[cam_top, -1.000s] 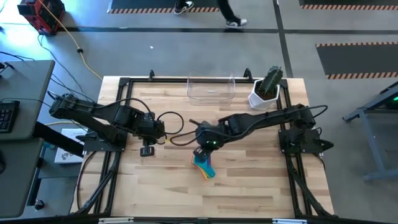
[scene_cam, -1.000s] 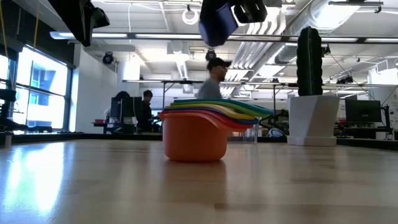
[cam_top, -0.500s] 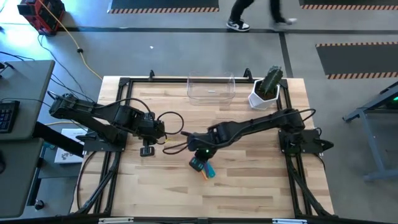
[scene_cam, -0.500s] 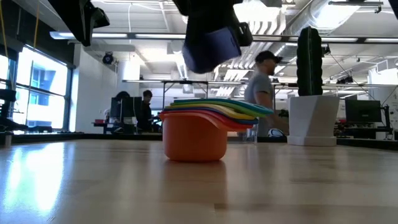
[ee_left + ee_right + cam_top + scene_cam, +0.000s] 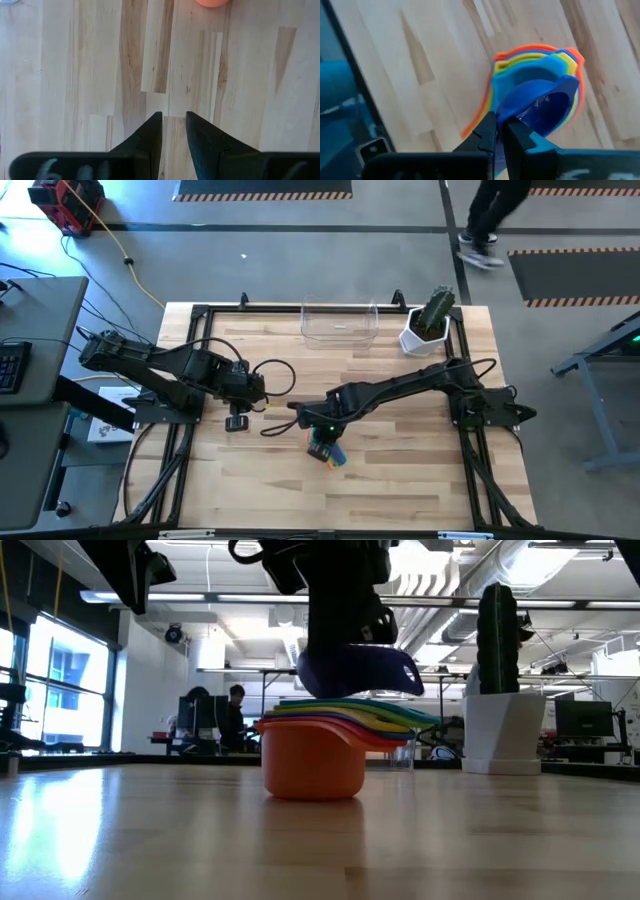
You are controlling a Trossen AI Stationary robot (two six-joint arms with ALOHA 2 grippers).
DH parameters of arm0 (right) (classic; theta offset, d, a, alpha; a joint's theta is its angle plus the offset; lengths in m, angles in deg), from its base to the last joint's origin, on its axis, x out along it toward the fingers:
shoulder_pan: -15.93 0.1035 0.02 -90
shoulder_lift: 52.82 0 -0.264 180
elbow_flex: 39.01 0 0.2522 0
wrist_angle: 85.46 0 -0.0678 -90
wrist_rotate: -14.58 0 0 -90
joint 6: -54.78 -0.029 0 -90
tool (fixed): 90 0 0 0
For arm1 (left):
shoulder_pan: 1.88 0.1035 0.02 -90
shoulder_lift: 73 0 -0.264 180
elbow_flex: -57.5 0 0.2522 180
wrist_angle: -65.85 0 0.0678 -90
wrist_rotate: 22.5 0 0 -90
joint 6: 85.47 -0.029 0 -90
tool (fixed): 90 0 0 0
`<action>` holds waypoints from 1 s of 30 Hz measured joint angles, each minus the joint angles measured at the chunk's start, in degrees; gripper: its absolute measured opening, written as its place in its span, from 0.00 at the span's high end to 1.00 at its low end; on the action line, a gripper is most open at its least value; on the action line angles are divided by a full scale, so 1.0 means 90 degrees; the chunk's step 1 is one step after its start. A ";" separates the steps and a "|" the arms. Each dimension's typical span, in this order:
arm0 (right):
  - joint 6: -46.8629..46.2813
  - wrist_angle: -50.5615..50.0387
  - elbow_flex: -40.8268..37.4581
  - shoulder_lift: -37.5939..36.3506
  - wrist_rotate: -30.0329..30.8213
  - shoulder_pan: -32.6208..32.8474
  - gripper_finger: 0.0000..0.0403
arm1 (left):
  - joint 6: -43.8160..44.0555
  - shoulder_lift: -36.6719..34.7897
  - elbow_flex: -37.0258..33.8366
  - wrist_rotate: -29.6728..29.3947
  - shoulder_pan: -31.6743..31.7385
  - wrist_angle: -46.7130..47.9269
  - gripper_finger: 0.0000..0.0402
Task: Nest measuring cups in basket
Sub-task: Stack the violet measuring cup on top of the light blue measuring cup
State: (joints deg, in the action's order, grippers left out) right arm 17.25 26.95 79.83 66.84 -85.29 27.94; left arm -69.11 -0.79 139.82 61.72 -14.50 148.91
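Note:
A nested stack of measuring cups (image 5: 318,750), orange outermost with yellow, green and teal rims inside, stands on its base on the table near its middle (image 5: 333,457). My right gripper (image 5: 500,129) hangs right over the stack, shut on a dark blue cup (image 5: 352,670). The clear basket (image 5: 340,323) rests on its bottom at the far edge. My left gripper (image 5: 174,116) hovers over bare wood left of the stack (image 5: 237,421), open by a narrow gap, holding nothing. My right gripper pinches the blue cup at its rim (image 5: 506,116) between the two fingers, coming from above. The cup is tilted below the fingers, its mouth over the stack's opening and its flat handle (image 5: 405,675) sticking out sideways. Whether its base touches the stack I cannot tell.
A white pot with a green cactus (image 5: 426,328) stands at the far right corner, beside the basket. Cables loop over the table between the arms (image 5: 272,370). Bare wood lies along the near side (image 5: 330,500). A person walks on the floor beyond the table (image 5: 490,220).
My right gripper has come down and a little toward the near left, carrying the blue cup from high above the stack to just over its rims. The cup has tipped on the way. The stack has stayed where it was. A person has walked past behind the table.

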 joint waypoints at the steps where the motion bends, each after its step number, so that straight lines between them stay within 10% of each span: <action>1: 0.0051 -0.0065 0.0000 0.0010 0.0029 0.0000 0.99 | 0.0000 0.0000 0.0000 0.0000 0.0001 0.0000 0.80; 30: 0.0330 -0.0086 -0.0004 0.0014 0.0139 0.0005 0.81 | 0.0000 -0.0002 0.0000 0.0000 0.0001 0.0003 0.80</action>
State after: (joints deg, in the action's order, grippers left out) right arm 20.22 26.17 79.79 66.97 -84.05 27.99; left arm -69.11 -0.82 139.82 61.72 -14.49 148.93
